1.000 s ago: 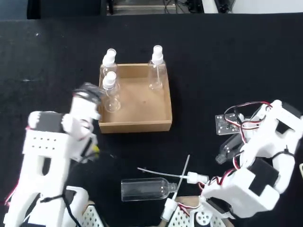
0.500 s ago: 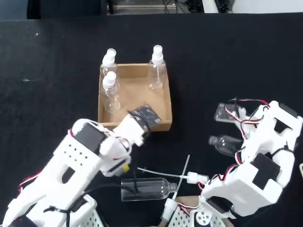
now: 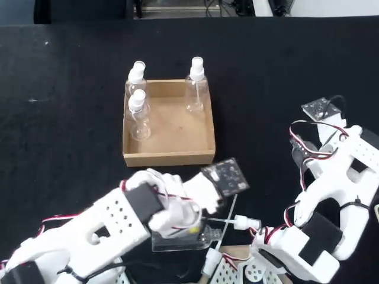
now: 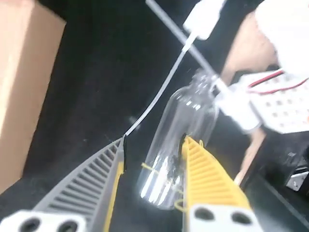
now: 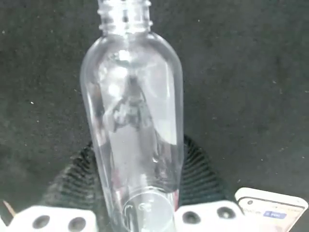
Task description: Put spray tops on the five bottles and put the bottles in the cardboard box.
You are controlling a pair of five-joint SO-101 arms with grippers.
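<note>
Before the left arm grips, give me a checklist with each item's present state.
1. The left pincer is open: ok.
2. The lying bottle sits between its fingers: ok.
3. Fingers touching it: cannot tell.
4. A loose spray top lies near its bare neck: ok.
5. The right pincer is shut on the second bare bottle: ok.
6. The cardboard box has free floor: ok.

Bottle (image 5: 133,121) clear glossy plastic; cardboard box (image 3: 169,158) matt; table (image 3: 284,77) black matt cloth.

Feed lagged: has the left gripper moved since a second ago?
Yes. The left gripper swung from the cardboard box's left side to its front, around the lying bottle.
</note>
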